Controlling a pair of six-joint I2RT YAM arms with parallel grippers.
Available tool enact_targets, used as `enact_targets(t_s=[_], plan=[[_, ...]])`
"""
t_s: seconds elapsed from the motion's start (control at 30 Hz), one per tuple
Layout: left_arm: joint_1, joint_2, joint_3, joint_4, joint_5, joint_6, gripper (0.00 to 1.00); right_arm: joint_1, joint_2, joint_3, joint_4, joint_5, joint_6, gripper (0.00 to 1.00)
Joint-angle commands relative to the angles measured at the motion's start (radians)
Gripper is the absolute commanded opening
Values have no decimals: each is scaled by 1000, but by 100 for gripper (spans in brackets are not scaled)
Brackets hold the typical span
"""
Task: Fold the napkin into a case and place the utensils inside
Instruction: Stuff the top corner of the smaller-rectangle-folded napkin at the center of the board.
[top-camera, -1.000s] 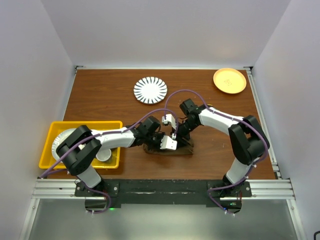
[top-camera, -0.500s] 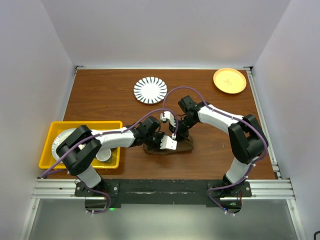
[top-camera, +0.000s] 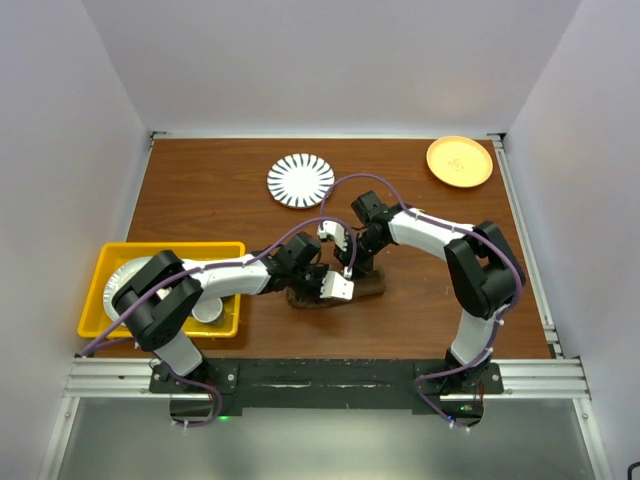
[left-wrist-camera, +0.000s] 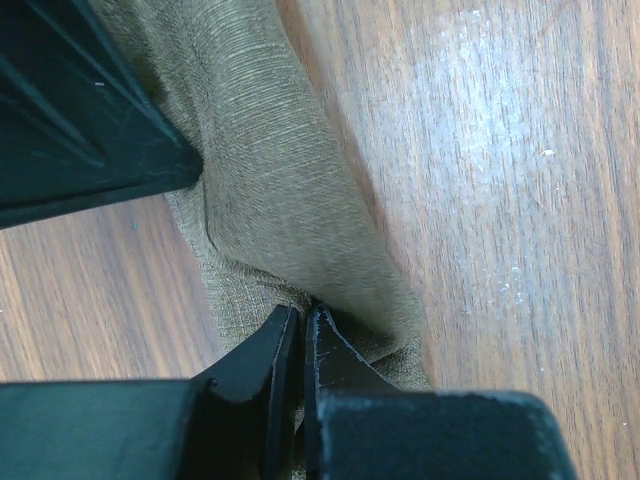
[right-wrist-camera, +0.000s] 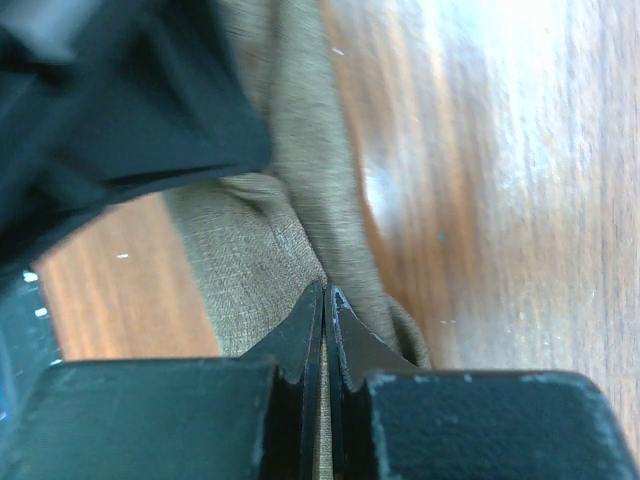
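Note:
The olive-brown napkin (top-camera: 371, 288) lies bunched in a narrow strip near the table's front middle, mostly covered by both grippers. In the left wrist view my left gripper (left-wrist-camera: 303, 318) is shut on a fold of the napkin (left-wrist-camera: 270, 190) at its edge. In the right wrist view my right gripper (right-wrist-camera: 326, 297) is shut on another fold of the napkin (right-wrist-camera: 250, 270), with cloth pinched between its tips. From above, the left gripper (top-camera: 330, 291) and the right gripper (top-camera: 349, 268) stand close together over the cloth. No utensils show in any view.
A yellow tray (top-camera: 100, 262) at the front left holds a grey plate and a white cup (top-camera: 208, 312). A striped plate (top-camera: 300, 180) sits at the back middle. An orange plate (top-camera: 459, 161) is at the back right.
My right gripper has closed onto the napkin, and its arm has shifted a little to the left and away. The left gripper has kept its grip and place.

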Motion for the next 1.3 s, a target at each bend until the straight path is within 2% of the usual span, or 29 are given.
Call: enact_targets(t_s=[0.0, 0.1, 0.3, 0.43, 0.57, 0.6, 0.63, 0.77, 0.87, 1.0, 1.07, 1.17, 1.27], plan=[[5, -16, -51, -74, 17, -7, 0, 4, 23, -30, 122, 104, 41, 0], [28, -48, -48, -61, 13, -45, 3, 5, 20, -51, 150, 115, 53, 0], [117, -207, -36, -40, 46, -145, 30, 5, 4, -83, 155, 115, 42, 0], [93, -283, -40, -11, 30, -174, 35, 7, 9, -82, 156, 110, 47, 0], [56, -267, -50, 38, 16, -175, 26, 5, 9, -79, 158, 97, 51, 0], [45, -255, -50, 66, 7, -177, 19, 5, 3, -82, 158, 95, 53, 0], [30, -241, -50, 80, -1, -176, 17, 7, 0, -83, 159, 95, 54, 0], [7, -131, -42, 132, -64, -165, 5, 7, -12, -89, 153, 87, 54, 0], [-5, -100, -63, 132, -82, -116, 0, 7, -25, -88, 146, 83, 59, 0], [-24, -57, -79, 77, -107, -47, 0, 7, -49, -70, 121, 51, 93, 0], [-24, -37, -77, 46, -115, -37, 0, 4, -84, -45, 110, 41, 135, 6], [-24, -10, -82, 31, -130, -33, 0, -11, -140, 1, 84, 40, 204, 26], [-24, 6, -77, 28, -136, -40, 0, -66, -195, 41, 37, 49, 269, 33]])
